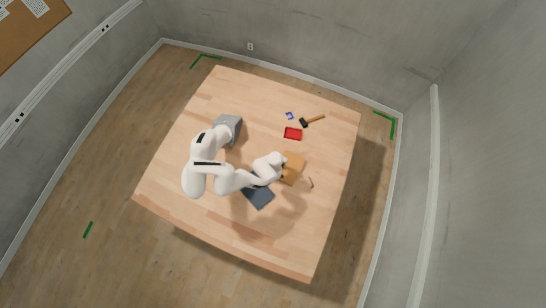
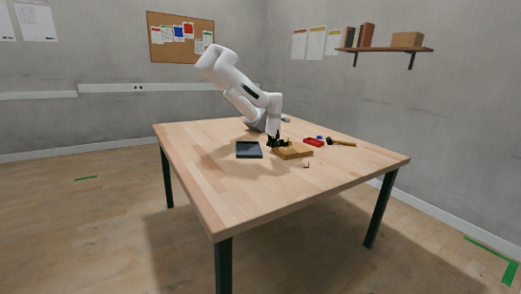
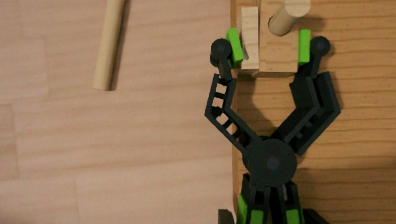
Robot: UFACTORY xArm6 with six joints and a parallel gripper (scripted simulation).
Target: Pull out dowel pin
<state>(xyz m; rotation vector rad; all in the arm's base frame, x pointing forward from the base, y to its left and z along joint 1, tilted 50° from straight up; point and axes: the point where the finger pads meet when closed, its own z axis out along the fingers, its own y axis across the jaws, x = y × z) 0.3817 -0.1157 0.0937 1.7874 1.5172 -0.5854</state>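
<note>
In the wrist view a black spring clamp with green pads lies on the bench board. Its jaws press the pale bench stop and the small wooden block together. The dowel pin stands in the block's hole. My gripper sits at the bottom edge of the wrist view, with its fingers around the clamp's green handles. Only the fingertips show. A loose dowel lies on the table to the left of the board, apart from the block.
A grey tray lies beside the board. A red pad, a blue piece and a hammer lie behind it. A small dark object lies in front of the board.
</note>
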